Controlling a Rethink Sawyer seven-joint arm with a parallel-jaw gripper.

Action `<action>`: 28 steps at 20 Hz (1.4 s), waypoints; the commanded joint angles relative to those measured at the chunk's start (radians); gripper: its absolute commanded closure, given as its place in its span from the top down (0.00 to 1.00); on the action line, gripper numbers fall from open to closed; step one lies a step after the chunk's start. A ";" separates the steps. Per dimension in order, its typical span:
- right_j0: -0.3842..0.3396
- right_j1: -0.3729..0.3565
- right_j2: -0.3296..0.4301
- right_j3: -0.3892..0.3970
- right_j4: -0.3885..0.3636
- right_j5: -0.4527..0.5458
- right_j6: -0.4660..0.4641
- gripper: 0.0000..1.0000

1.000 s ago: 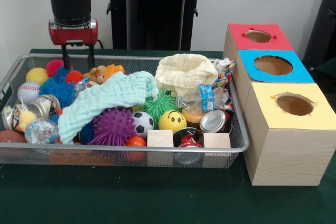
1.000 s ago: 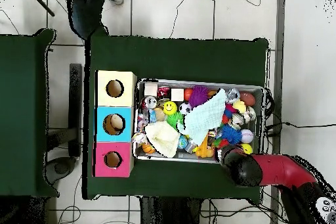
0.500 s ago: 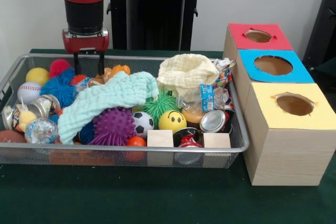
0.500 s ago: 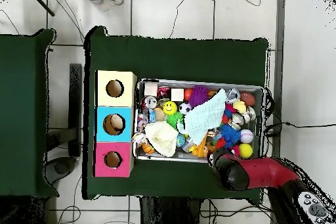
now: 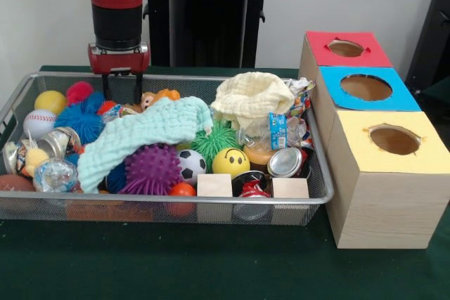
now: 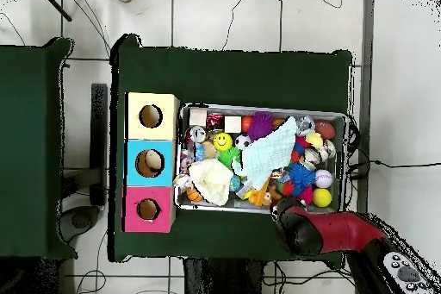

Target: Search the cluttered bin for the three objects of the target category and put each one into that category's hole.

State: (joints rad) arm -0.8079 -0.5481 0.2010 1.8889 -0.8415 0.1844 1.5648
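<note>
The end effector (image 5: 122,89) hangs over the far rim of the wire bin (image 5: 169,200), its two dark fingers (image 5: 107,88) spread apart and holding nothing, the tips just above an orange plush toy (image 5: 156,97). At about 5 o'clock from it a mint cloth (image 5: 140,131) drapes across the clutter; a purple spiky ball (image 5: 150,168) lies under its near edge, a soccer ball (image 5: 190,165) at that ball's 3 o'clock. A cream cloth (image 5: 251,99) sits further toward 3 o'clock. On the green counter (image 5: 211,265), beside the bin, stands the box row with its red hole (image 5: 345,48), blue hole (image 5: 365,87) and yellow hole (image 5: 394,140).
</note>
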 commanded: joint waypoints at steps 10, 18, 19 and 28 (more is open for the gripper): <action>0.023 -0.123 0.116 0.176 0.193 0.116 0.110 1.00; 0.037 -0.181 0.168 0.210 0.296 0.159 0.068 1.00; 0.045 -0.170 0.162 0.200 0.290 0.144 0.070 1.00; 0.074 -0.072 0.157 0.131 0.269 0.061 0.075 1.00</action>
State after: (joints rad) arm -0.7456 -0.6741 0.2680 2.0717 -0.6032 0.2491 1.5648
